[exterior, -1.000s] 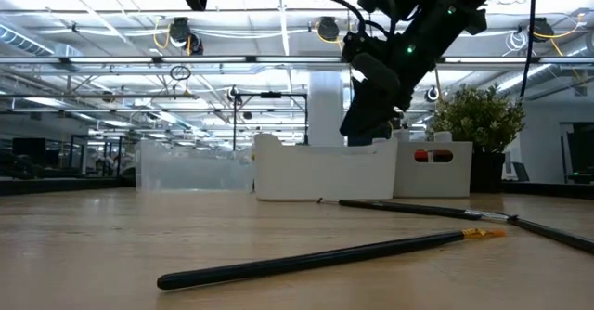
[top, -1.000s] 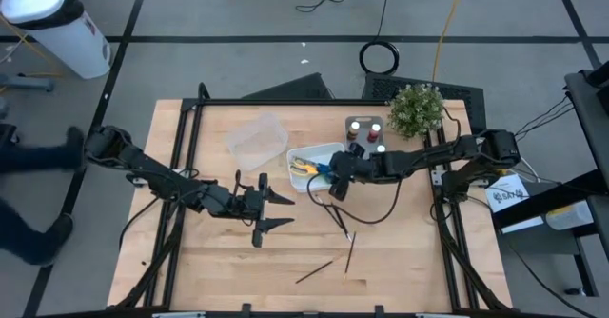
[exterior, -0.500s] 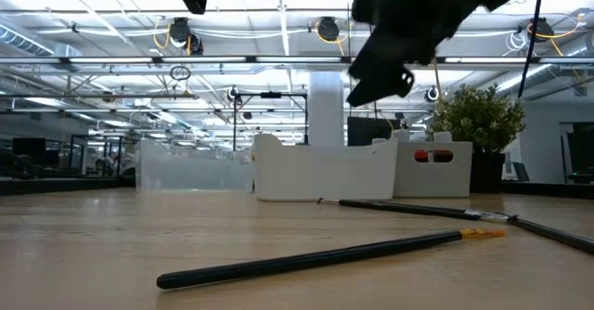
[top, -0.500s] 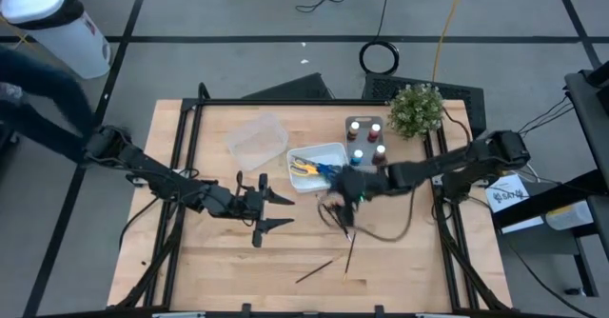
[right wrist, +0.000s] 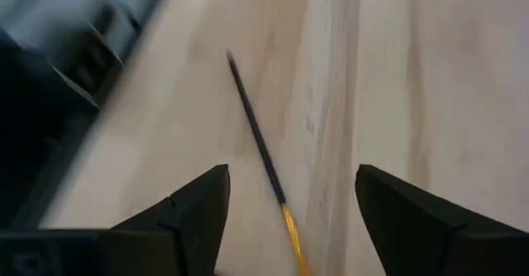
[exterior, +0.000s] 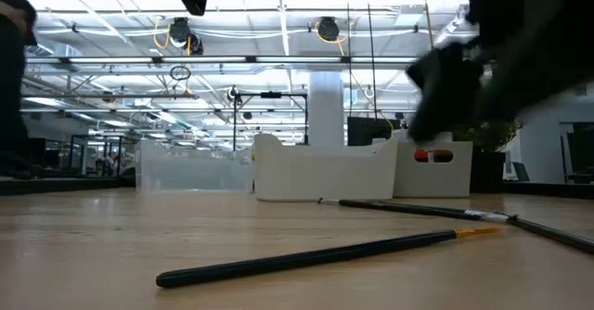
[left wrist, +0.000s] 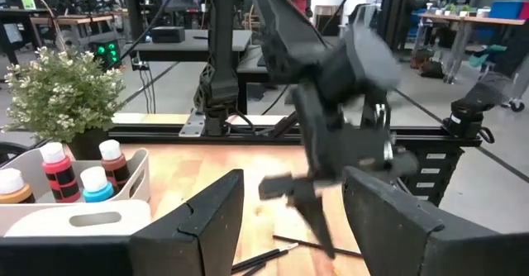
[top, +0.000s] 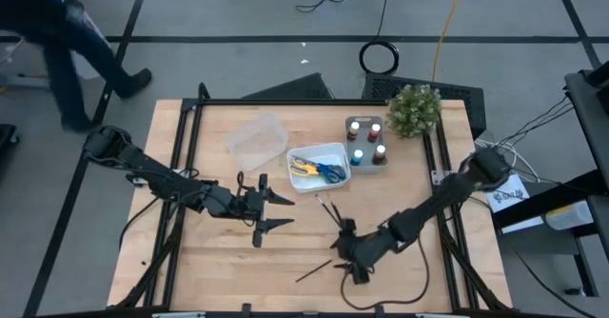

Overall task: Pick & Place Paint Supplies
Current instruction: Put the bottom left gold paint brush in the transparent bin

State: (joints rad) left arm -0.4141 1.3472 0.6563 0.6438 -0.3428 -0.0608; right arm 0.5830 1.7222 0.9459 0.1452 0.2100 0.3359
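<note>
The wooden desk (top: 209, 251) carries a white tray (top: 319, 156) with the scissors (top: 324, 170) inside, and beside it the paint pots (top: 366, 142) stand in their holder. The right hand (top: 354, 256) is low over the desk's near part, fingers spread wide, empty, above a thin brush (right wrist: 258, 148). The left hand (top: 271, 210) waits at the middle-left, partly open and empty. Another brush (top: 314, 271) lies near the front edge.

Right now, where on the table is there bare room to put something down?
Bare wood lies between the clear tray and the left gripper, and along the front left edge. It is crowded around the white tray, paint pots, brushes and right gripper.
</note>
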